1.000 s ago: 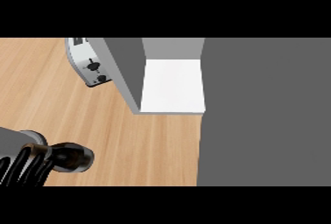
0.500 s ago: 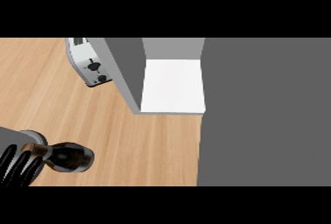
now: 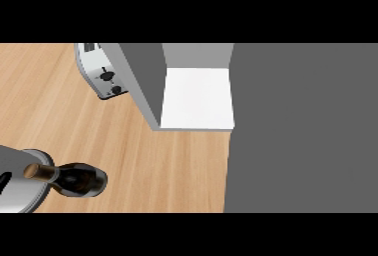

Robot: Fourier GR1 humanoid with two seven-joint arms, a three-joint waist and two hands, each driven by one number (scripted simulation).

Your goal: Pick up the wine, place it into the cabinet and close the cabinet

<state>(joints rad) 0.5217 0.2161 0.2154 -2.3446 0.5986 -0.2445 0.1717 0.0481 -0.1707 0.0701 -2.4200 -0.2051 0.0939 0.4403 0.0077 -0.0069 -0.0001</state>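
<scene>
One dark wine bottle [image 3: 77, 178], cork end pointing in view toward the lower left, stands on the wooden counter [image 3: 111, 140] near the view's lower-left edge, well apart from the cabinet. A single grey forearm [image 3: 18, 180] enters from that corner, touching the bottle's neck; the hand itself is hidden, so whether its fingers are open or curled cannot be told. One cabinet [image 3: 196, 97] stands open at upper centre, its white shelf bare. One silver toaster [image 3: 103, 72] sits just beside its left wall.
</scene>
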